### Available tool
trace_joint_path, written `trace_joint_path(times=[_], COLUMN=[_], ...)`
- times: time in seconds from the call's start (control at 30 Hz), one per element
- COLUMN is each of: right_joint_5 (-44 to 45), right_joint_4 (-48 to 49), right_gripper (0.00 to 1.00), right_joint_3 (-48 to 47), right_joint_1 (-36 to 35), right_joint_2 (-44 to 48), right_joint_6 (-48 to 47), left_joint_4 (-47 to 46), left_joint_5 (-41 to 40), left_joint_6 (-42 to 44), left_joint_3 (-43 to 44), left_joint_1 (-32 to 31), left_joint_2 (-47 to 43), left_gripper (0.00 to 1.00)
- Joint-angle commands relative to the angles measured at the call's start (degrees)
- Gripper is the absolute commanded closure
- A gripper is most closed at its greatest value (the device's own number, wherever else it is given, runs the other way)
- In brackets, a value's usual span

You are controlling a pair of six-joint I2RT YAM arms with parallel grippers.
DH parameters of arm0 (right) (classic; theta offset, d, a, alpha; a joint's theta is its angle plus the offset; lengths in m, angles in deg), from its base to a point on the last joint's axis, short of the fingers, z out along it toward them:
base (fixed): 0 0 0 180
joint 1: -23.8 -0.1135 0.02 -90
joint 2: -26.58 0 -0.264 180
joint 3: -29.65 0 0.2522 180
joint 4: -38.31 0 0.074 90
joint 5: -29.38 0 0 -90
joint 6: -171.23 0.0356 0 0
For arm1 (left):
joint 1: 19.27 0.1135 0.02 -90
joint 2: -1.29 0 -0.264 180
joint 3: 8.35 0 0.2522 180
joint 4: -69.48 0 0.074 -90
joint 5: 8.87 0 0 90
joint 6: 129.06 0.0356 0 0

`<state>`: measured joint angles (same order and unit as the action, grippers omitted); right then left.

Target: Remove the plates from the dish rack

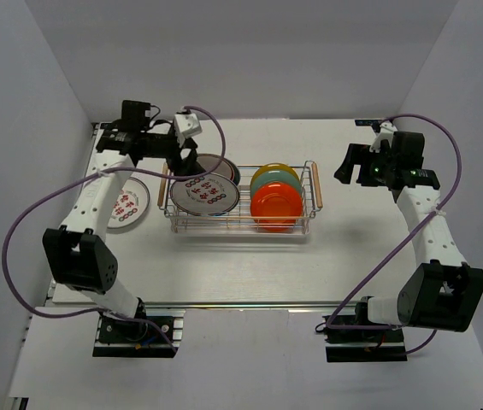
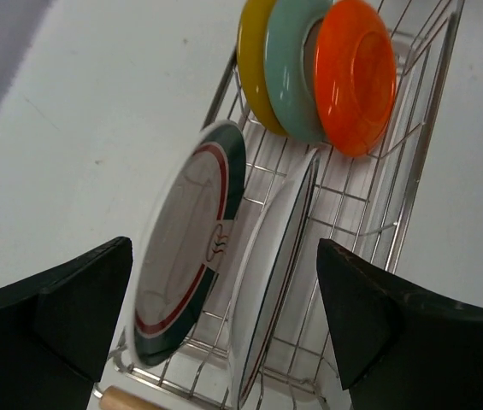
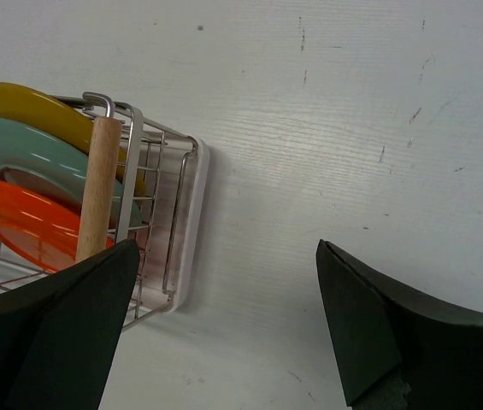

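Observation:
The silver wire dish rack (image 1: 308, 229) stands mid-table. At its left end lean two white plates with dark rims, one (image 1: 207, 195) in front of the other (image 1: 222, 165). At its right end stand orange (image 1: 275, 207), teal (image 1: 282, 182) and yellow (image 1: 272, 170) plates. My left gripper (image 1: 186, 161) hovers open over the rack's left end. In its wrist view both white plates (image 2: 185, 248) (image 2: 275, 256) show between its fingers (image 2: 70, 316), untouched. My right gripper (image 1: 352, 167) hangs open, right of the rack, holding nothing; its wrist view shows the rack's wooden handle (image 3: 97, 188).
A third white plate with red marks (image 1: 128, 203) lies flat on the table left of the rack. A white drip tray (image 3: 191, 222) sits under the rack. Purple cables loop off both arms. Grey walls enclose the table on three sides.

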<state>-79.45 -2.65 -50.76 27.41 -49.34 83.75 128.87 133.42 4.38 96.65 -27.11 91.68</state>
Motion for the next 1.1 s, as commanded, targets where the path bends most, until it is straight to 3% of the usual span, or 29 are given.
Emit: trace_joint_path(times=[0.0,0.37,0.83,1.07], right_joint_5=[-0.7,-0.3,-0.9,-0.9], right_joint_4=[-0.2,-0.7,-0.5,-0.5], right_gripper=[0.11,0.11,0.11,0.11], right_joint_3=[-2.5,-2.3,-1.8,-1.7], right_joint_1=[-0.3,-0.3,-0.4,-0.4], right_joint_2=[0.1,-1.0,-1.0,-0.7], right_joint_6=[-1.0,-1.7,-1.6,-1.6], left_joint_4=[5.0,1.7,-1.9,-3.8], left_joint_5=[-6.7,-14.6,-18.3,-19.3], left_joint_6=[4.4,5.3,6.1,5.9], left_joint_3=[2.4,-0.4,-5.6,-6.3], left_joint_1=[-2.3,-6.8,-8.9,-8.9], left_joint_2=[3.3,4.4,-0.4,-2.5], left_gripper=[0.02,0.04,0.29,0.32])
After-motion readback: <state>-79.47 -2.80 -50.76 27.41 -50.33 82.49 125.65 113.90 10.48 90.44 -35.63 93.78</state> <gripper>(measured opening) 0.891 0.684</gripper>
